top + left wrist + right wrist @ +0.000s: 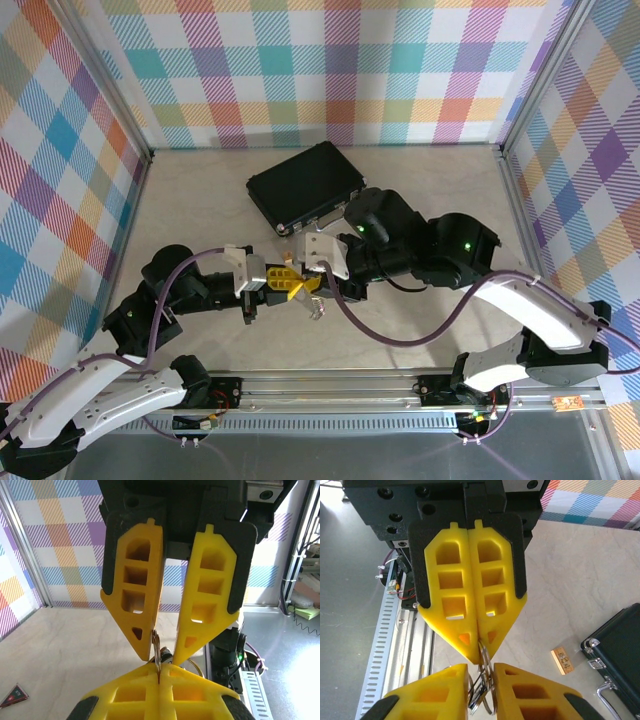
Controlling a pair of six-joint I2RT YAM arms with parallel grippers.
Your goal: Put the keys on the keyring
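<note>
Nearest me, just beyond the metal rail (330,385) at the table's near edge, I am holding both hands tip to tip above the table (200,200). My left gripper (159,671) is clamping fully closed on the keyring (487,679), pinching the loop edge-on between its pads. My right gripper (481,672) is standing with its jaws a little apart and the ring's wire in the gap between them. I cannot tell whether either finger is touching it. Below the ring, small silvery and dark pieces are dangling. I am taking them for the keys (477,696), though they are too small for me to say whether any is fully threaded on.

The risk, as I am judging it, lies in that thin edge-on pinch. With my left hand alone bearing the ring, a sideways nudge from my right fingers could be twisting the loop in the pads or knocking it free. Ring and keys would then be dropping to the table under my wrists. Closing my right jaws off-centre could be catching a key instead of the ring.

Farther out, a small wooden block (561,661) is lying on the table. Beyond it the black case (305,185) is sitting toward the far side, well apart from my grip, and a wide swing could be bumping either.
</note>
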